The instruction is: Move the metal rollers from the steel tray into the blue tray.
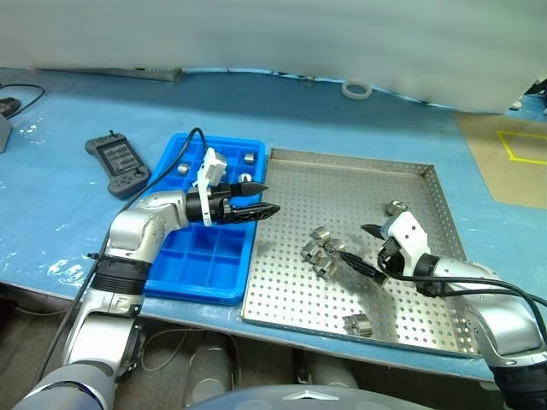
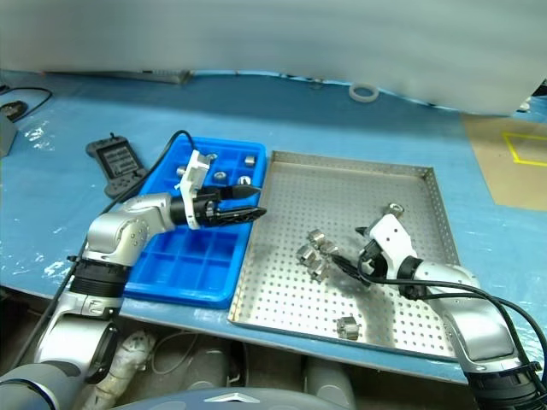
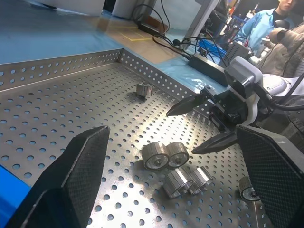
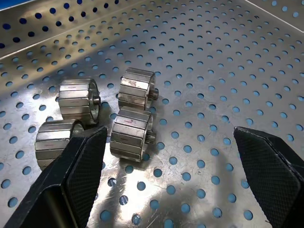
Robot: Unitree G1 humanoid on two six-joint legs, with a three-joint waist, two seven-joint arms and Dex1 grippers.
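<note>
The steel tray (image 1: 342, 184) lies on the right of the blue table cover, with the blue tray (image 1: 192, 265) against its left side. Several metal rollers (image 1: 320, 249) sit clustered mid-tray; one lies near the far right (image 1: 397, 206), another near the front rim (image 1: 358, 324). Several rollers (image 1: 249, 158) rest in far compartments of the blue tray. My left gripper (image 1: 270, 198) hovers open and empty over the blue tray's right edge, pointing toward the steel tray. My right gripper (image 1: 353, 241) is open and empty just right of the cluster (image 4: 130, 133), its fingers (image 4: 76, 175) low over the perforated floor.
A black handheld controller (image 1: 117, 162) lies left of the blue tray. A white tape ring (image 1: 356, 89) sits at the table's far edge. A brown board with yellow tape (image 1: 513, 154) is at the right. A person (image 3: 270, 28) stands beyond the table.
</note>
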